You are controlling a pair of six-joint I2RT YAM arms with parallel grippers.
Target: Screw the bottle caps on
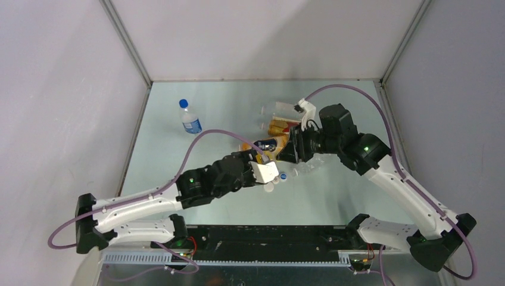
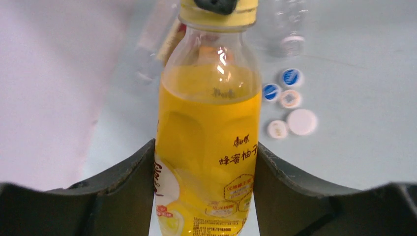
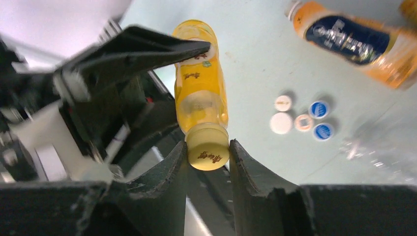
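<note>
An orange-yellow bottle is held off the table between both arms. My left gripper is shut on its labelled body, one dark finger pressing each side. A yellow cap sits on the bottle's neck, and my right gripper is shut on that cap, its jaws touching both sides of it. Several loose bottle caps lie on the table beside them: two blue ones, a plain white one and smaller pale ones.
An orange bottle with a dark-blue label lies on its side close by. A gold-and-red labelled bottle and clear bottles lie behind the grippers. A capped clear bottle with a blue label stands upright at the back left.
</note>
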